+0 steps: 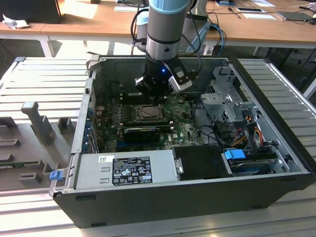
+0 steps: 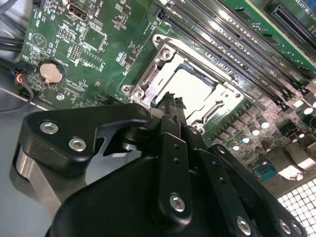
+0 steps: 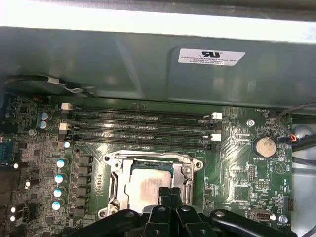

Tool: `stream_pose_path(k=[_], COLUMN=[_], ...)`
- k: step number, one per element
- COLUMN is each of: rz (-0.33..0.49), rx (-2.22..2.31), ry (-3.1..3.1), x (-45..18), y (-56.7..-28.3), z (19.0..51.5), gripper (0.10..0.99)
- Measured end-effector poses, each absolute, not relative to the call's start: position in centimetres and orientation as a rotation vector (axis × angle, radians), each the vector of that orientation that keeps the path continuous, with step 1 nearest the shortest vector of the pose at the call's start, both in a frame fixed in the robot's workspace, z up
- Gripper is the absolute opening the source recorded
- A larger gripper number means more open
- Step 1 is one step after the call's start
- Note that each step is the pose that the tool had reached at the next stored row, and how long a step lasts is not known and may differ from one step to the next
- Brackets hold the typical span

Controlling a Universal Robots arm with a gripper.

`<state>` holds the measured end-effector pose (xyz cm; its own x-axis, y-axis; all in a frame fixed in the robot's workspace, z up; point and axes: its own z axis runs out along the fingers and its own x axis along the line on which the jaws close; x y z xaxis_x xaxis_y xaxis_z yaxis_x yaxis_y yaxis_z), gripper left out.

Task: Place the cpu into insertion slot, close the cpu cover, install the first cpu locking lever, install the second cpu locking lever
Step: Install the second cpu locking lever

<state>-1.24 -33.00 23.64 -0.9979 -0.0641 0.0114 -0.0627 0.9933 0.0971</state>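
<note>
A: Over the socket (image 1: 147,114), in the middle of the board (image 1: 180,129), hangs the claw (image 1: 159,98). How do its fingers stand?

B: Pressed together, or nearly so. In the first wrist view the two tips (image 3: 169,193) meet over the near edge of the cpu (image 3: 146,190), with no gap that I can see. In the second wrist view the claw (image 2: 170,101) comes to a single narrow point at the socket's rim.

A: Does it hold anything?

B: Nothing shows between the fingers. Whether the tips touch the chip or hover just above it, I cannot tell.

A: And the chip itself?

B: It lies flat in the socket (image 3: 150,185), its dull silver top showing through the window of the cover (image 3: 114,170), which seems to lie down flat around it. In the second wrist view the cpu (image 2: 186,88) is glared nearly white.

A: The levers?

B: Hard to make out. The near side of the socket is hidden behind the claw's black linkages in both wrist views. In the exterior view the claw's tips hide at most a little of the socket's far edge.

A: What else is close by?

B: The memory slots (image 3: 140,129) lie just beyond the socket, and a coin battery (image 3: 263,146) sits well apart from it.
</note>
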Motion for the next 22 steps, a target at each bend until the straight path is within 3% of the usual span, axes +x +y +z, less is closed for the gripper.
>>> stream_pose_path(k=[22], rz=[-0.151], rx=[0.099], ry=[-3.122], x=[-1.2], y=[-34.4], z=[25.5], gripper=[0.106])
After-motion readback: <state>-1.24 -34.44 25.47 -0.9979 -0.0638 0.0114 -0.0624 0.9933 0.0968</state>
